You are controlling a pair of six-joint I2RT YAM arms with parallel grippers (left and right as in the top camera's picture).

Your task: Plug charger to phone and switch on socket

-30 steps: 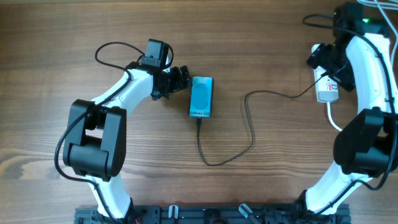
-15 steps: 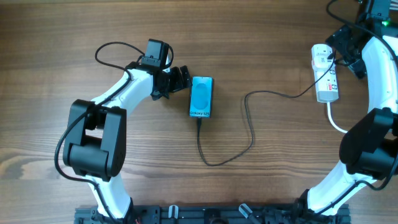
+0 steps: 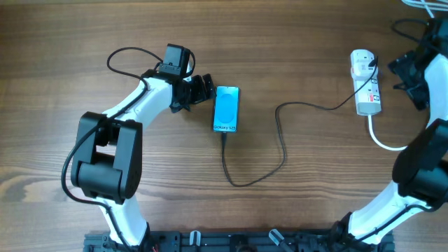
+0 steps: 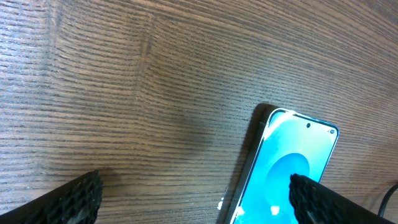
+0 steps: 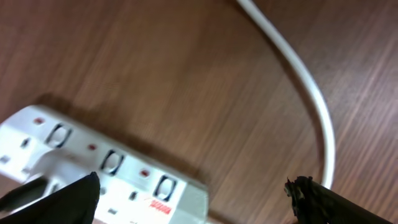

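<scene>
The phone (image 3: pixel 226 109) lies flat mid-table, turquoise screen up, white band toward the front. The thin black charger (image 3: pixel 283 150) runs from the phone's front end, loops, and reaches the white socket (image 3: pixel 367 85) at the back right. My left gripper (image 3: pixel 203 89) hovers open just left of the phone's far end. In the left wrist view the phone (image 4: pixel 287 175) lies under its right fingertip. My right gripper (image 3: pixel 404 75) is open to the right of the socket and holds nothing. In the right wrist view the socket (image 5: pixel 106 163) lies low on the left.
The socket's white lead (image 3: pixel 380 138) curves toward the right arm's base; it also crosses the right wrist view as a white lead (image 5: pixel 301 87). A black wire loop (image 3: pixel 117 59) hangs off the left arm. Both arm bases stand at the front edge.
My right arm has swung right, away from above the socket, which now shows in full. The left arm, phone and charger have not moved.
</scene>
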